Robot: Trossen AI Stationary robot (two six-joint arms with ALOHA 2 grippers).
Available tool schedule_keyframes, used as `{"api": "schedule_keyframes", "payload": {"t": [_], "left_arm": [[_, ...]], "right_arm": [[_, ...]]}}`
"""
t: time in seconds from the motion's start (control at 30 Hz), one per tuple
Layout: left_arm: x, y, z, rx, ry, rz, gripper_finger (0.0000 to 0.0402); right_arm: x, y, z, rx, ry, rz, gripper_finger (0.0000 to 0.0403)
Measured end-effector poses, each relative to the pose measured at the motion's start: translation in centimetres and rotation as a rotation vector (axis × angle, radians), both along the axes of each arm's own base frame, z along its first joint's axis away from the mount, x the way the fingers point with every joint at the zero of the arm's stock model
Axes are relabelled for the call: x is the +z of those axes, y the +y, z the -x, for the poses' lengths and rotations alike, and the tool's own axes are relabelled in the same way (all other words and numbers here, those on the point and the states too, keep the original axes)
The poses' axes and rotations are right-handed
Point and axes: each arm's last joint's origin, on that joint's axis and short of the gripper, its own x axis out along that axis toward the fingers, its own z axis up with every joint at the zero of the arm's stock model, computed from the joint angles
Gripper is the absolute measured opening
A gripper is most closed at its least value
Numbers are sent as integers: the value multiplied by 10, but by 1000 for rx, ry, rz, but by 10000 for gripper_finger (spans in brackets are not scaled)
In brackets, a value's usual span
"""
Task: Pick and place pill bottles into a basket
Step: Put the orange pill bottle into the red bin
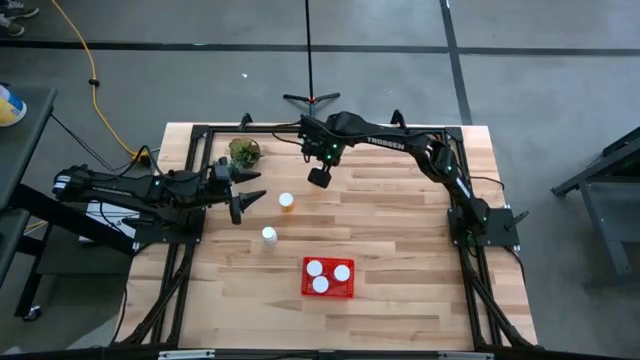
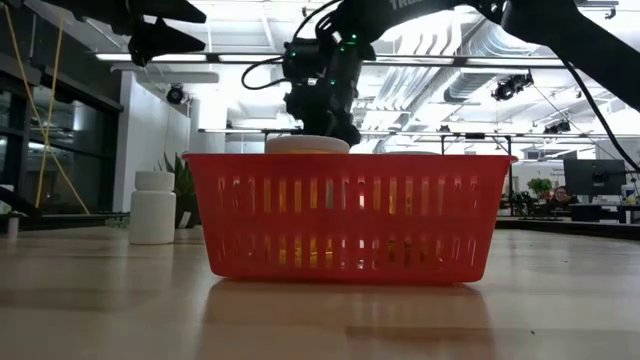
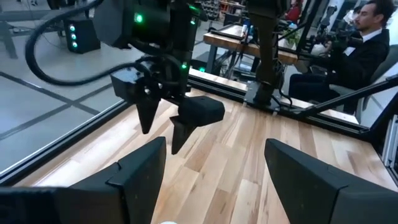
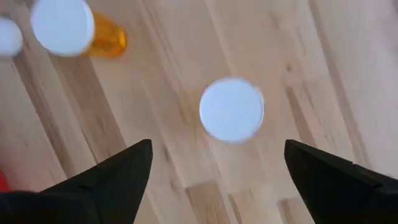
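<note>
The red basket (image 1: 328, 291) stands near the table's front middle and holds three white-capped pill bottles (image 1: 320, 284); it fills the low view (image 2: 345, 215). Two more bottles stand upright on the table: one orange with a white cap (image 1: 286, 201) and one whose white cap faces the camera (image 1: 269, 236). A third bottle's white cap (image 4: 231, 109) shows below my right gripper (image 4: 217, 144), which is open, points down and hovers high above it (image 1: 320, 178). My left gripper (image 1: 258, 185) is open and empty, left of the orange bottle.
A small green plant (image 1: 244, 152) stands at the far left of the table, just behind my left gripper. A black frame runs along the table's edges (image 1: 200, 128). A person sits beyond the table in the left wrist view (image 3: 367, 37).
</note>
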Motion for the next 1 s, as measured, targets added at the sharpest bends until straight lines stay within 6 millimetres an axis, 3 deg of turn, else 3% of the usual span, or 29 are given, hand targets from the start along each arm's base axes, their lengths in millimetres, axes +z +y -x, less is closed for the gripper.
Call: {"api": "schedule_keyframes", "payload": {"t": [0.17, 0.4, 1.0], "left_arm": [[0, 0, 0, 0, 3, -1, 308], [0, 0, 0, 0, 5, -4, 308], [-1, 0, 0, -3, 25, -33, 308]], "right_arm": [[-2, -9, -1, -50, -25, 14, 356], [-22, -16, -6, -75, 3, -2, 356], [-22, -24, -8, -139, -41, -12, 358]]}}
